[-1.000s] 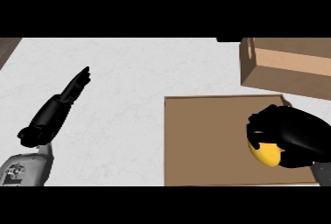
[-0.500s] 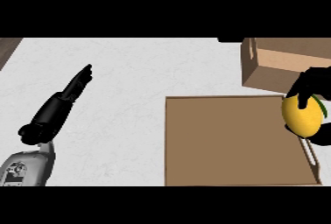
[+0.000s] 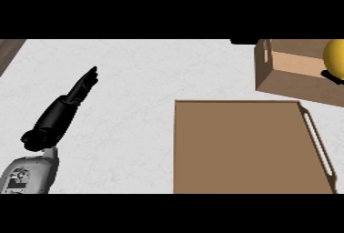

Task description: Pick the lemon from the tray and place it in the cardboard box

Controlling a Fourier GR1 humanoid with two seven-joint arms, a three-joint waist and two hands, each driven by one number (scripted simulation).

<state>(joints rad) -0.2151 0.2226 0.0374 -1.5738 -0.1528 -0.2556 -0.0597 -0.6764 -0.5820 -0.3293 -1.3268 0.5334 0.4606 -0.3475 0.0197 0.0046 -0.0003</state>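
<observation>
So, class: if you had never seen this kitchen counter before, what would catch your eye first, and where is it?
The yellow lemon stands out first, at the far right edge over the open cardboard box; the right hand carrying it barely shows there. Next comes the large brown tray, flat at lower right with nothing on it. At the left, the left hand rests open, its fingers straight and pointing away.

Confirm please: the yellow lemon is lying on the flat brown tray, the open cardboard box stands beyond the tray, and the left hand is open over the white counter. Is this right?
Not quite. The head view shows the yellow lemon at the open cardboard box, at the view's right edge, not on the flat brown tray, which holds nothing. The rest stands: the box is beyond the tray, and the left hand is open over the white counter.
</observation>
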